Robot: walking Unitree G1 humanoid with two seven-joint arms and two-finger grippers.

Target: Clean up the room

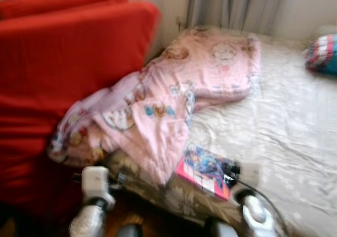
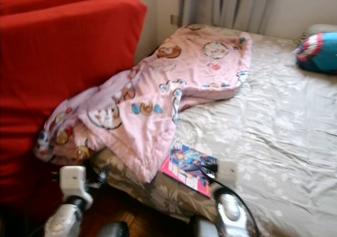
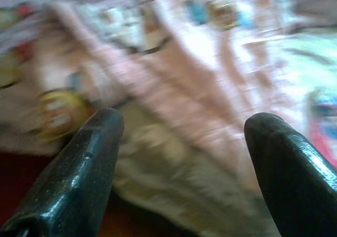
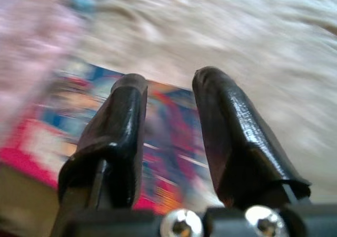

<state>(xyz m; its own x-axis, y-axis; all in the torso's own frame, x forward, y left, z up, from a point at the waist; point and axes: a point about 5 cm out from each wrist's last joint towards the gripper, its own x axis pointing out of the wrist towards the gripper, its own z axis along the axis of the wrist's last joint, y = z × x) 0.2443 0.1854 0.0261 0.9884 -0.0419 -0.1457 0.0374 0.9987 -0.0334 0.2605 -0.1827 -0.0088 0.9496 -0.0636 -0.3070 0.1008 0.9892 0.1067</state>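
A pink cartoon-print blanket [image 2: 158,95] lies crumpled across the near left corner of the bed and spills onto the red sofa. A bright comic book [image 2: 188,168] lies flat on the sheet at the bed's near edge, just right of the blanket's hanging corner. My right gripper [image 4: 168,81] hovers over the book [image 4: 79,121], fingers a little apart with nothing between them; in the right eye view the right gripper [image 2: 210,169] sits at the book's right end. My left gripper [image 3: 184,121] is open wide, pointing at the blanket's lower fold [image 3: 174,73] near the bed edge.
A red sofa [image 2: 63,58] stands close against the bed's left side. The beige patterned sheet [image 2: 274,121] stretches to the right, with a round blue-and-red cushion [image 2: 318,51] at the far right. Grey curtains [image 2: 226,5] hang behind. Dark wooden floor [image 2: 131,210] shows below the bed edge.
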